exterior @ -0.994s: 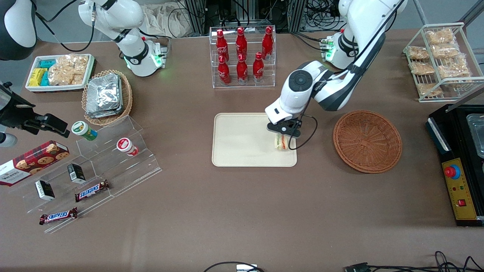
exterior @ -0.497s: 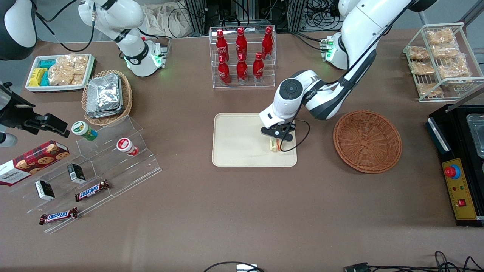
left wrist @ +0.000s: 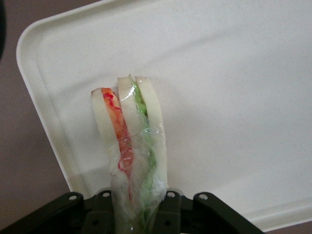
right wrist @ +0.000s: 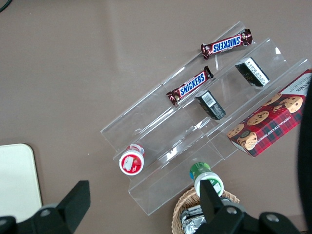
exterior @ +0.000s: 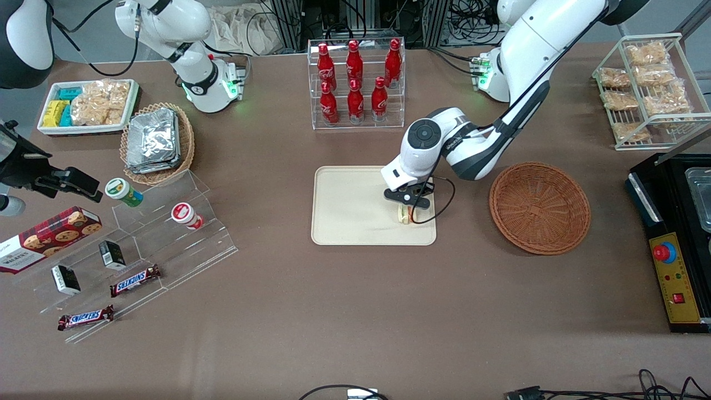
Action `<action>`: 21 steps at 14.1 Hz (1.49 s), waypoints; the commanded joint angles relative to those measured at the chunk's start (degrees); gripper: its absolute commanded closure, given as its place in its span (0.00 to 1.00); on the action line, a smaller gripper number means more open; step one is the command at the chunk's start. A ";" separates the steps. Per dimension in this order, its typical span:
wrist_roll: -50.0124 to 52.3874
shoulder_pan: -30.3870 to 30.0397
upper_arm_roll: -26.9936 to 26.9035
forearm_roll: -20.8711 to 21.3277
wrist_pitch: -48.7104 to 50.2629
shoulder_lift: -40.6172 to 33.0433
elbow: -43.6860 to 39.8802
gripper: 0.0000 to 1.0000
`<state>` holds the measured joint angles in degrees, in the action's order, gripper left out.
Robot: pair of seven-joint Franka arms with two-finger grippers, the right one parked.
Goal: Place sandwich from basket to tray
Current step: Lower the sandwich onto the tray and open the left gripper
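Clear film wraps the sandwich (left wrist: 130, 146), a soft, light wedge likely to squash or slip if squeezed hard. It is pinched at its wrapped end between the jaws of the gripper (exterior: 407, 205), low over the tray (exterior: 355, 214), near the tray's corner nearest the front camera on the basket's side. Much bare tray is seen toward the parked arm's end, so room for setting down is judged ample; the rim lies close by. Beside the tray, the brown wicker basket (exterior: 539, 206) is seen empty.
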<state>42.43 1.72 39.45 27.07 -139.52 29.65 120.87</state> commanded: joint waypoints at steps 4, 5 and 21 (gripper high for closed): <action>6.96 0.21 0.01 5.01 0.21 3.57 -2.21 0.34; 7.14 0.21 0.01 4.92 0.21 3.84 -2.30 0.03; 10.39 -9.70 0.37 0.09 23.94 -6.52 -20.06 0.00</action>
<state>53.03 -4.95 39.40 28.34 -117.47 26.18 99.93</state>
